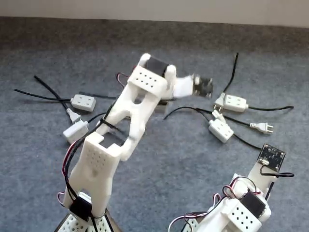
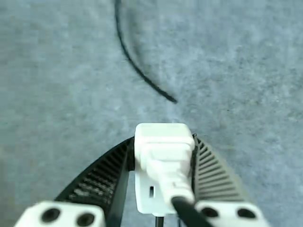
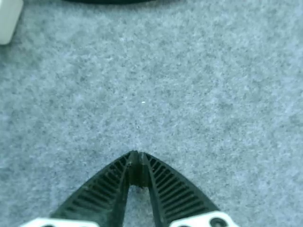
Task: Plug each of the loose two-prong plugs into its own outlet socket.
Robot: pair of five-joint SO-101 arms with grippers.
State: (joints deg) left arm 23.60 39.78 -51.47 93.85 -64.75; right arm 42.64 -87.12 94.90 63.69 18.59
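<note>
Two sockets, left side: upper left socket (image 1: pixel 83 102) lies flat at 9 o'clock. The lower left socket (image 1: pixel 76 130) is just below it toward 8 o'clock, with a small white plug (image 1: pixel 72 116) touching its far end. Their black cords run out to the 10 o'clock edge.
Left arm (image 1: pixel 145 96): spans from 7 o'clock up to the centre.
Left gripper (image 2: pixel 163 142): narrow, clamped on a socket with a plug (image 2: pixel 163 161) seated in it, a white body with a black cord leaving it toward the wrist.
Black cord (image 2: pixel 142 75): lies on the carpet just ahead of that claw, with its end free.
Open room: grey carpet (image 1: pixel 188 159) is bare from the centre to 6 o'clock, between the two arms.
Far edge: pale strip (image 1: pixel 217 8) at 12 o'clock.
Upper right socket (image 1: pixel 235 102): at 2 o'clock, with a plug at its inner end.
Lower right socket (image 1: pixel 220 130): just below at 3 o'clock.
Loose plug (image 1: pixel 263 127): near the 3 o'clock edge, prongs pointing outward, apart from both sockets.
Right arm (image 1: pixel 241 217): at 5 o'clock.
Right gripper (image 3: pixel 138 158): tips pressed together with nothing between them, over bare carpet.
</note>
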